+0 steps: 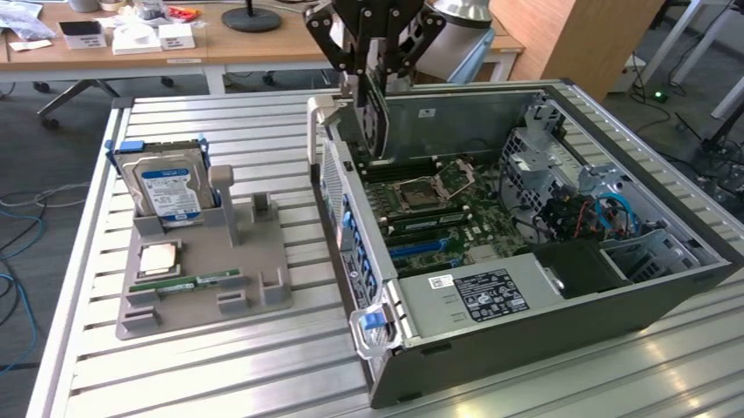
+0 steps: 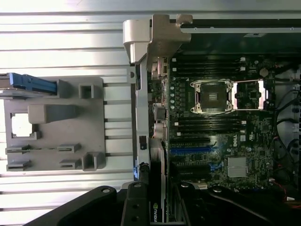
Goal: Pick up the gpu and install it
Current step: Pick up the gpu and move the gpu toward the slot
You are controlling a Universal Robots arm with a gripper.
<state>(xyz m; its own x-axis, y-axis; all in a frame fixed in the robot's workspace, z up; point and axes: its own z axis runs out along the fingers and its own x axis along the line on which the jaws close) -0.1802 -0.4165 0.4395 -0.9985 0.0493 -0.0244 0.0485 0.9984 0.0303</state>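
Looks like a robotics lab / tech workshop: alu. slat table (image 1: 233, 366) w/ an opened PC case (image 1: 651, 287), a grey parts jig (image 1: 198, 305), and a robot gripper (image 1: 375, 83) overhead. Wooden desks (image 1: 233, 43) in bkgd w/ small boxes (image 1: 139, 37), chair castors (image 1: 76, 91), and loose cables (image 1: 23, 228) on the floor (image 1: 58, 157).

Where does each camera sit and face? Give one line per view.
Exterior view: above and beside the slatted metal table, looking down into the open grey metal computer case; the black gripper shows, holding the thin dark gpu card.
Wrist view: on the wrist, facing straight down onto the green motherboard; gripper shows.
Shared: computer case, gpu card.
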